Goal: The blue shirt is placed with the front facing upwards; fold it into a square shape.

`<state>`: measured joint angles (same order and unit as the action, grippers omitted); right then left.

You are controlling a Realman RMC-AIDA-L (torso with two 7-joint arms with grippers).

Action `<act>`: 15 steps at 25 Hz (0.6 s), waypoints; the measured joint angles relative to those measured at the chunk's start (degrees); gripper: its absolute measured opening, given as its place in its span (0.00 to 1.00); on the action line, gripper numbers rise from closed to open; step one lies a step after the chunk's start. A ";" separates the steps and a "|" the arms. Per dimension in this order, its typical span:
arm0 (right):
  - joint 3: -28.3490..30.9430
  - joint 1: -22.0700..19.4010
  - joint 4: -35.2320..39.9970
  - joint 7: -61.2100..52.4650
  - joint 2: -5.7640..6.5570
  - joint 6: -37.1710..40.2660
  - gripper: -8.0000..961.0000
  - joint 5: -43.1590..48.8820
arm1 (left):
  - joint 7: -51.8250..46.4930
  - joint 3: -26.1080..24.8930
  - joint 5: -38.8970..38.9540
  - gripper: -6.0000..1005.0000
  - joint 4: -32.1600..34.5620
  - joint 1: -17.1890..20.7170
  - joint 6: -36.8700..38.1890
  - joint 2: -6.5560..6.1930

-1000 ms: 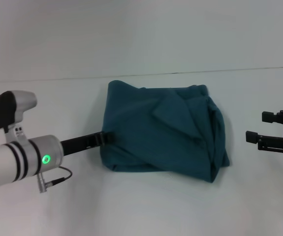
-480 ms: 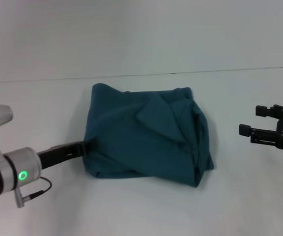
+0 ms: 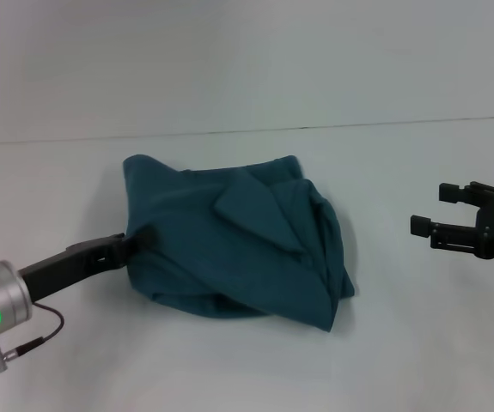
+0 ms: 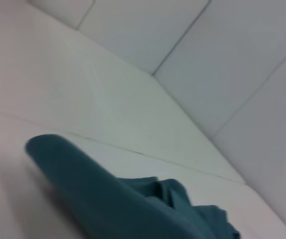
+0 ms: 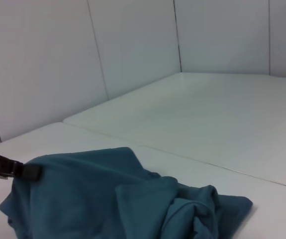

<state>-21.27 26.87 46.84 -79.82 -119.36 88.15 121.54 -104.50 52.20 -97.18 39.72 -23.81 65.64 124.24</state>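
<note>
In the head view, the blue shirt (image 3: 234, 240) is lying bunched and roughly folded on the white tabletop (image 3: 247, 369), with a triangular flap lying on top. Its near-left edge is being gripped by the left gripper (image 3: 137, 238), whose jaws are clenched on the cloth. The right gripper (image 3: 440, 212) is being held above the tabletop, well apart from the shirt's right side, with its jaws released and nothing between them.

In the left wrist view, a rounded fold of the blue shirt (image 4: 113, 199) is being shown close up against the tabletop (image 4: 83, 89).

In the right wrist view, the blue shirt (image 5: 108, 199) is being seen as a crumpled mound, with the left gripper (image 5: 21, 171) pinching its far edge.
</note>
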 joint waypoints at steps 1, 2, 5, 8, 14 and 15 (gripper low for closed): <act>0.01 0.06 -0.06 0.00 0.00 0.00 0.93 0.00 | 0.59 -0.53 -0.02 0.10 -0.07 0.26 0.67 0.00; -0.02 0.14 -0.09 0.01 0.00 0.00 0.93 0.00 | 0.66 -0.72 -0.09 0.10 -0.19 0.39 0.90 0.00; -0.07 0.33 -0.18 0.02 0.00 0.00 0.93 0.00 | 0.70 -1.30 -0.44 0.11 -1.08 0.81 1.41 -0.07; -0.09 0.68 -0.55 0.03 0.00 0.00 0.93 0.00 | 0.84 -1.65 -0.72 0.11 -1.79 1.08 1.45 -0.10; -0.18 1.10 -0.67 0.00 0.00 0.00 0.93 0.01 | 0.46 -2.24 -2.01 0.11 -2.74 1.26 1.14 0.02; -0.19 1.19 -0.73 0.00 -0.01 0.00 0.93 0.01 | 0.49 -2.37 -2.02 0.11 -2.84 1.32 1.19 0.02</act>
<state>-21.46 28.06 46.11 -79.81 -119.37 88.15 121.56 -104.01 49.82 -99.20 36.88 -22.49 66.82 124.26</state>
